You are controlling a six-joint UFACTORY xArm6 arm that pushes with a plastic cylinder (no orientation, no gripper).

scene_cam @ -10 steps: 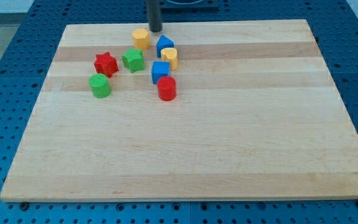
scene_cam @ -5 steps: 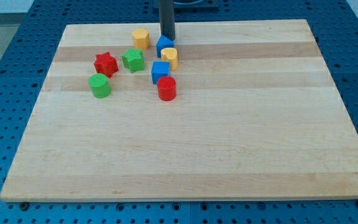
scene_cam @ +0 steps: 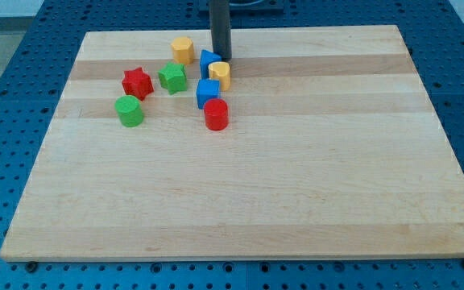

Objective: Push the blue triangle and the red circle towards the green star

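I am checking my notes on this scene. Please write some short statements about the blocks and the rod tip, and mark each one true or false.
1. My tip is at the view's top, just right of the blue triangle. True.
2. The red circle lies at the view's left of the green star. False: it lies to the star's right and lower in the view.
3. The red star is left of the green star. True.
4. The green circle touches the red circle. False: they are clearly apart, with bare board between them.
5. A blue cube sits just above the red circle in the view. True.
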